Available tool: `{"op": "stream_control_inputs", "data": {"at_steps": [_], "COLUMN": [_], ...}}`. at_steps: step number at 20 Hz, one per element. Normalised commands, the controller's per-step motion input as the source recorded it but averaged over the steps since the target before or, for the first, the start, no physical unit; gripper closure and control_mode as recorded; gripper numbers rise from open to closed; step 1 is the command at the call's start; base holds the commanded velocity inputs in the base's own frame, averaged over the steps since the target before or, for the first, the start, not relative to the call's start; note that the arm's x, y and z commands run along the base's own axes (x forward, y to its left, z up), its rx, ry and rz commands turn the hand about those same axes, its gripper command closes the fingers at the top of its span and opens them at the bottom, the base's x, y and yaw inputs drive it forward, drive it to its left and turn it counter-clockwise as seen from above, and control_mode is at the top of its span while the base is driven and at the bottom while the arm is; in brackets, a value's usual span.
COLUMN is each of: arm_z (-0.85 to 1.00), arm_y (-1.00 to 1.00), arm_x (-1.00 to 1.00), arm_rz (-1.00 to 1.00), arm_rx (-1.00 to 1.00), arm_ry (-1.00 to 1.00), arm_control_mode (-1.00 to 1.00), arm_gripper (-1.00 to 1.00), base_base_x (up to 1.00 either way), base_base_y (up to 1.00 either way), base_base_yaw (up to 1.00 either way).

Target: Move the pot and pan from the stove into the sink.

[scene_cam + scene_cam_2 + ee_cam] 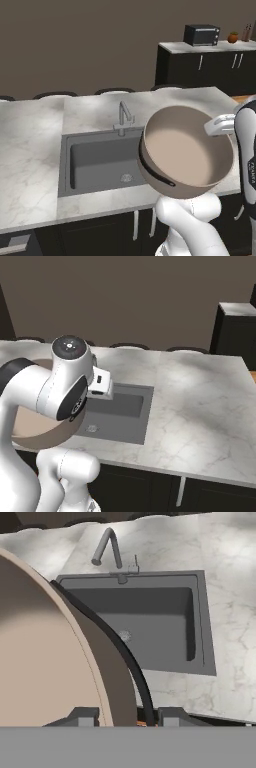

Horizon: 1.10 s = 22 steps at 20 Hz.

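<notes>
One pot (187, 152), beige, hangs tilted in the air over the right end of the sink (100, 160), faucet (123, 117) behind the basin. Right base view: pot (37, 438) low behind the arm, left of sink (117, 411). Hand view: gripper (127, 716) pinching pot (45, 662) rim w/ dark handle between tips; sink (150, 627) beyond.

No legible text, brand name, number or sign appears in any view. Faint pale marks run down the dark band of the robot arm (248, 170) at the right edge of the left base view, too blurred to read. The round cap on the arm joint (70, 347) bears an unreadable emblem.
</notes>
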Motion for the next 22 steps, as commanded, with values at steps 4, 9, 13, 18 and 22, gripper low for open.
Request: {"op": "stream_control_inputs", "data": {"at_steps": [4, 9, 13, 18, 22], "arm_z": [-0.04, -0.17, -0.16, -0.34, -0.44], "arm_y": [0.00, 0.01, 0.02, 0.00, 0.00], "arm_x": [0.20, 0.52, 0.53, 0.41, 0.25], "arm_rz": [0.00, 0.00, 0.00, 0.00, 0.00], "arm_rx": [0.00, 0.00, -0.02, -0.05, -0.04], "arm_ry": [0.00, 0.08, 0.18, 0.20, 0.20], "arm_control_mode": [-1.00, -1.00, -1.00, -1.00, -1.00], "arm_gripper": [1.00, 1.00, 1.00, 1.00, 1.00], "base_base_x": [0.00, 0.00, 0.00, 0.00, 0.00], "base_base_y": [0.00, 0.00, 0.00, 0.00, 0.00], "base_base_yaw": [0.00, 0.00, 0.00, 0.00, 0.00]}}
